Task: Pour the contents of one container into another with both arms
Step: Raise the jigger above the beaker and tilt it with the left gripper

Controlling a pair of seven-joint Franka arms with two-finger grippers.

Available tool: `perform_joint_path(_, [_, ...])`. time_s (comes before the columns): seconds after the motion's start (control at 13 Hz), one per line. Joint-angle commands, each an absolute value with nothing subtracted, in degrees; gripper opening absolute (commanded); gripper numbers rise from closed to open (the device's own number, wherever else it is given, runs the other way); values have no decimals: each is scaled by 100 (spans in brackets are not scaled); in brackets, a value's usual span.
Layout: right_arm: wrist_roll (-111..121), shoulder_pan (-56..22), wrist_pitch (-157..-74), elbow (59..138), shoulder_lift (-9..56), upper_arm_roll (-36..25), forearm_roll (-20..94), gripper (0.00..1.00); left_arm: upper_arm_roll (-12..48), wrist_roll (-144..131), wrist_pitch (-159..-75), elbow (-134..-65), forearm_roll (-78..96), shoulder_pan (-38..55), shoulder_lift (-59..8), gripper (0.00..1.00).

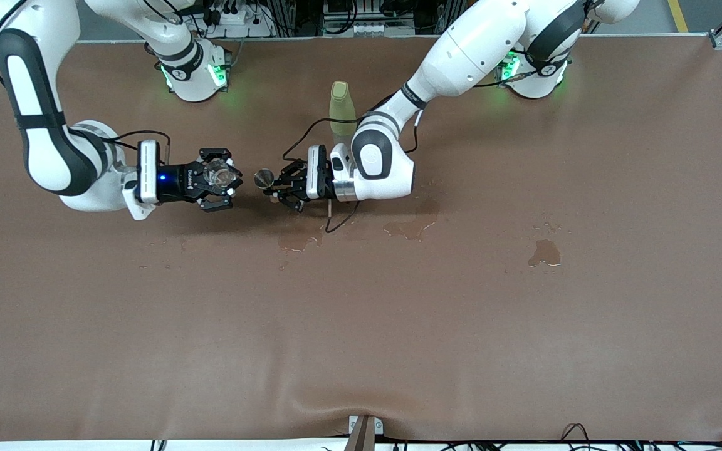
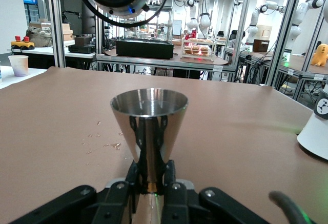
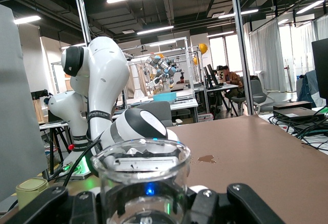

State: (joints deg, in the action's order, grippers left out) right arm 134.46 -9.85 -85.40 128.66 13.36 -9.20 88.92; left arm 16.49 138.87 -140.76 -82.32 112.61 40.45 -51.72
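Nearest the front camera, only bare brown table (image 1: 398,351). Farther up, three wet patches: one puddle (image 1: 544,252) at three o'clock from the table's middle, well apart from the arms, and two shallower spills (image 1: 411,225) close to the middle, just below the grippers in the front view.

Next, at about ten o'clock from the middle, both grippers face to face over the table. Right gripper (image 1: 217,183), reaching in from nine o'clock, clamped around a clear glass beaker (image 1: 215,174), upright, mouth up. Left gripper (image 1: 278,186), reaching in from three o'clock, pinched tight on the narrow foot of a cone-shaped steel cup (image 1: 265,178), also upright. Steel cup at three o'clock of the beaker, near it but not touching.

Farther up, at twelve o'clock from the middle, a pale yellow-green bottle (image 1: 341,106) standing on the table, partly hidden by the left arm. Farthest, both arm bases along the table's top edge.

Judged step: both containers picked up and brought side by side, pouring not yet begun, since neither is tilted. Hard to tell from the wrist views whether the steel cup holds liquid; probably the receiver, given the beaker held higher as source.

Next move likely calls for bringing the beaker's rim above the steel cup's mouth, closing the gap, then rolling the right wrist slowly while keeping the steel cup level. Given the spills on the table, worth aiming carefully.
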Motion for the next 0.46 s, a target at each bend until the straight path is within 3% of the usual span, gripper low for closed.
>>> perform_joint_path(0.0, [13658, -1203, -8770, 13130, 1178, -976, 9158, 0, 1529, 13834, -14159, -8016, 11408, 4157, -5273, 0])
perform_joint_path(0.38, [13878, -1678, -9017, 13543, 1204, -967, 9763, 0, 1521, 13834, -14159, -8024, 11382, 4148, -5273, 0])
